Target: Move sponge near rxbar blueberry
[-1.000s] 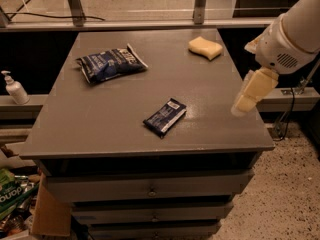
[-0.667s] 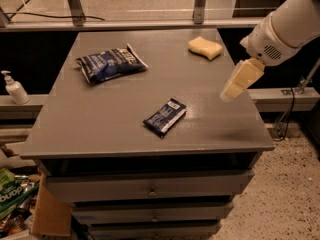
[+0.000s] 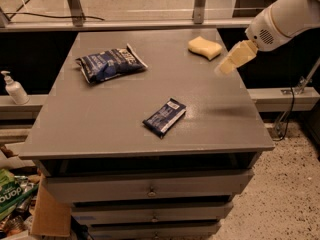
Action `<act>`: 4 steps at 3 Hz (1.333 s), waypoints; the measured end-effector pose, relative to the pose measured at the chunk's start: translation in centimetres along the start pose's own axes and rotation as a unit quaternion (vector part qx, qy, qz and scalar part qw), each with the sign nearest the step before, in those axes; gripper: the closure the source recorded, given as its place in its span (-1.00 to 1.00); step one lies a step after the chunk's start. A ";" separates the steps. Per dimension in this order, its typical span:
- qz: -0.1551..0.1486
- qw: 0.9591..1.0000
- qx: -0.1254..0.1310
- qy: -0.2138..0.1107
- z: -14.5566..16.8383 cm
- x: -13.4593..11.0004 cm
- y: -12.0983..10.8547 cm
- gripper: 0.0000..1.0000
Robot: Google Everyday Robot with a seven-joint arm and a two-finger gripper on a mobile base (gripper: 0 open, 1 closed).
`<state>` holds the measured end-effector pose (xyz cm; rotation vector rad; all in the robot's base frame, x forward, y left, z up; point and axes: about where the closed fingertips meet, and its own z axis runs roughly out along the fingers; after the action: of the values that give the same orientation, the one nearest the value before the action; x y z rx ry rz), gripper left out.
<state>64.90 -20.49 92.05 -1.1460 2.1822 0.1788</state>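
Observation:
The pale yellow sponge lies on the grey table at its far right. The rxbar blueberry, a flat dark blue wrapper with a white label patch at its far end, lies near the middle front of the table. My gripper hangs from the white arm at the upper right. It is above the table's right edge, just right of the sponge and slightly nearer the front. It holds nothing that I can see.
A puffy dark blue chip bag lies at the far left of the table. A soap dispenser stands on a ledge to the left. Drawers sit below the tabletop. Boxes and clutter lie on the floor at the lower left.
My gripper has moved level away from the table's right front toward the sponge at the far right. The sponge, bar and chip bag have not moved.

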 end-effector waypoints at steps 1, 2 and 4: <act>0.000 1.000 0.000 0.000 0.0 0.0 0.0 -1.00; 0.018 1.000 -0.008 -0.021 1.0 0.4 -0.8 -1.00; 0.047 0.994 -0.025 -0.092 5.6 -0.9 -4.5 -1.00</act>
<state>71.46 -20.38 89.03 -1.0109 2.0782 0.3675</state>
